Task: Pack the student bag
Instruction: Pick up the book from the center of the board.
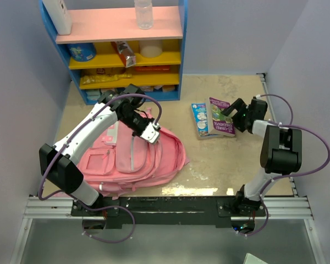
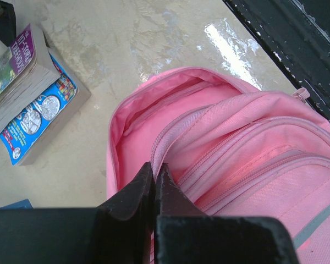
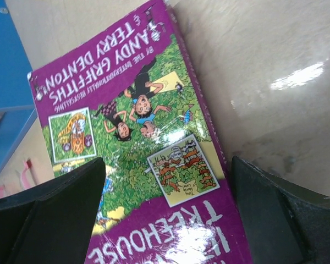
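So the packing has barely started, going by this. The pink backpack (image 1: 146, 159) is lying flat on the left side of the table (image 1: 231, 165), just in front of the left arm's base, with its top end pointing toward the middle. The main pocket is unzipped and gaping, and from the left wrist view it looks empty inside, just pink lining.

The left claw (image 1: 150, 132) is pinched tight right at the lip of that opening. It looks like it has the fabric edge nipped between the tips to hold the mouth open, though the fabric is thin, so that part's a guess.

Over on the right, two books sit on the table well apart from the backpack: a purple book (image 1: 221, 118) lying partly on a blue book (image 1: 200, 121). The right claw (image 1: 235, 114) is spread wide with the purple book's cover right between its fingers, not gripping anything yet.

So: bag open, done. Nothing packed. Left to do, I'd say: grab the purple book, carry it over, slide it in, then the blue one, and maybe zip up. Can't tell whether any of the stuff on the far shelf (image 1: 99, 25) is meant to go in too.
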You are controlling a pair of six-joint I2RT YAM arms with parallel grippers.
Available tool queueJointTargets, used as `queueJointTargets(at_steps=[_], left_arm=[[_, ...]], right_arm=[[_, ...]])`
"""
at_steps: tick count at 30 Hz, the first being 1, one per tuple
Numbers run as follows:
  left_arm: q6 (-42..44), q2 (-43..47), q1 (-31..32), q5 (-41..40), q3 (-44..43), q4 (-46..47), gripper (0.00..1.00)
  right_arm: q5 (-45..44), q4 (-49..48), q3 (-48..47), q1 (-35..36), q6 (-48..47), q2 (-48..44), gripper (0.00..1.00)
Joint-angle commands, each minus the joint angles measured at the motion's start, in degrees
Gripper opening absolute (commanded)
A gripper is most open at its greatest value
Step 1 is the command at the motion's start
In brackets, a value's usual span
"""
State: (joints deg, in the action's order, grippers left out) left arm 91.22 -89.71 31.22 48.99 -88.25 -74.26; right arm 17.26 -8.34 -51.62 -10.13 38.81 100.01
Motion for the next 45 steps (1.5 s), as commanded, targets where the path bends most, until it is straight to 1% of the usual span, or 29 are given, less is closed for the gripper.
queueJointTargets(at_steps=[1,3,9,12,16,20,23,24,27,34,39,42,45], left_arm=[[0.8,1.9,-0.1,1.2,-1.4,-1.2,0.00],[0.8,1.9,-0.1,1.1,-1.3,-1.2,0.00],[0.4,2.1,-0.1,0.9,-1.6,-1.2,0.00],[0.4,2.1,-0.1,0.6,-1.5,-1.2,0.00],[0.4,2.0,-0.1,0.7,-1.1,-1.2,0.00],[0.4,2.2,-0.2,0.4,-1.1,-1.2,0.00],[0.4,2.3,-0.1,0.1,-0.7,-1.2,0.00],[0.4,2.5,-0.2,-0.1,-0.4,-1.2,0.00],[0.3,2.6,-0.2,-0.3,-0.2,-1.2,0.00],[0.0,2.5,-0.3,0.0,-0.2,-1.2,0.00],[-0.1,2.5,-0.3,0.1,-0.2,-1.2,0.00],[-0.4,2.7,-0.3,0.3,-0.1,-1.2,0.00],[-0.6,2.8,-0.3,0.1,0.0,-1.2,0.00]], right_arm=[[2.7,-2.1,-0.7,3.1,0.0,-2.8,0.99],[1.8,-1.8,-1.2,4.1,-1.4,-2.8,0.99],[-4.7,2.5,-5.1,8.6,-6.2,-2.1,0.97],[-10.6,6.7,-7.0,11.3,-8.8,-2.3,0.96],[-12.9,5.8,-5.6,11.3,-7.8,-5.0,0.99],[-15.0,6.8,-7.2,10.9,-6.8,-4.1,0.99],[-13.2,5.3,-6.7,10.3,-5.2,-2.5,0.99],[-11.9,3.7,-6.5,8.3,-4.7,-2.0,0.99],[-10.7,1.2,-6.3,7.6,-3.0,0.3,0.99],[-8.7,-6.6,-4.9,7.2,1.8,3.9,0.99],[-5.9,-14.1,-3.3,7.2,7.2,6.3,0.99],[-5.2,-16.6,-3.1,7.2,9.3,7.6,0.99],[-5.0,-18.5,-2.9,7.2,11.0,8.9,0.96]])
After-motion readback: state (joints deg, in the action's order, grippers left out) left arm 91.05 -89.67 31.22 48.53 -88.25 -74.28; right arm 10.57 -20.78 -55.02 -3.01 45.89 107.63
